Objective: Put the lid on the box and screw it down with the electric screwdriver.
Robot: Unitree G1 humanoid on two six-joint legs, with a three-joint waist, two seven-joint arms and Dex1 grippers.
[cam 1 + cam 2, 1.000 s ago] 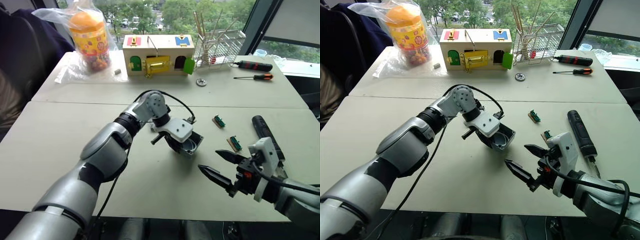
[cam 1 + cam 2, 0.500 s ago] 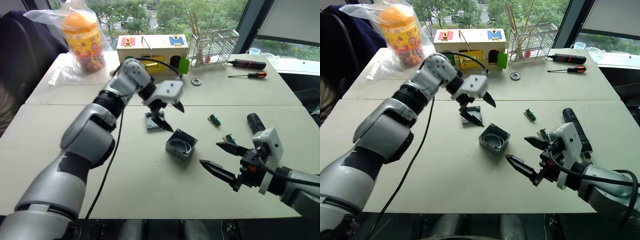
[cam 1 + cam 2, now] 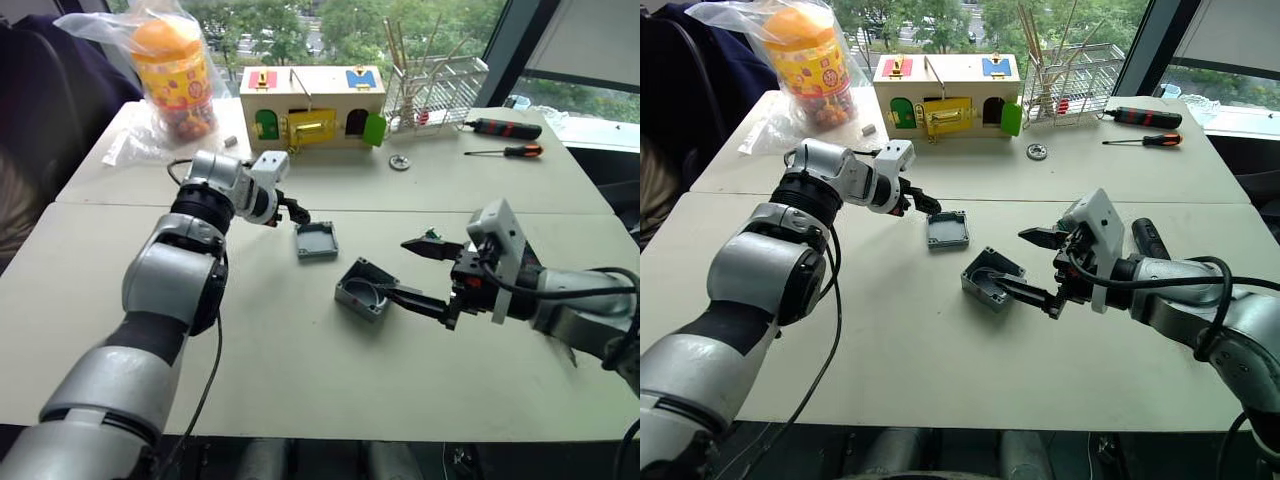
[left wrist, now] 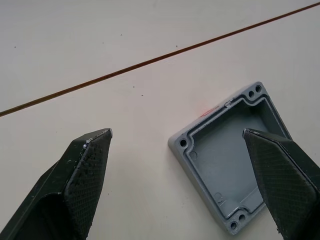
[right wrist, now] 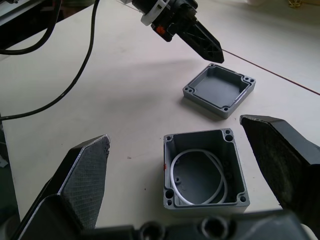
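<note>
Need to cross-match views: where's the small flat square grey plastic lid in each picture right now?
Left eye view: the lid lies hollow side up, just off the left gripper.
Right eye view: lid, same spot, beyond the open grey plastic box.
Left wrist view: lid between the open fingers.
Right wrist view: lid behind the box.
Shared landmark in all but the left wrist view: the box.

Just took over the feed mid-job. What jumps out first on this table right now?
In the middle of the table, the open box sits with a white ring inside, and the right gripper, open, has closed in around its right side. Just behind it the lid lies apart, hollow side up, with the open left gripper at its left edge. At the back stands a wooden box with coloured doors.
</note>
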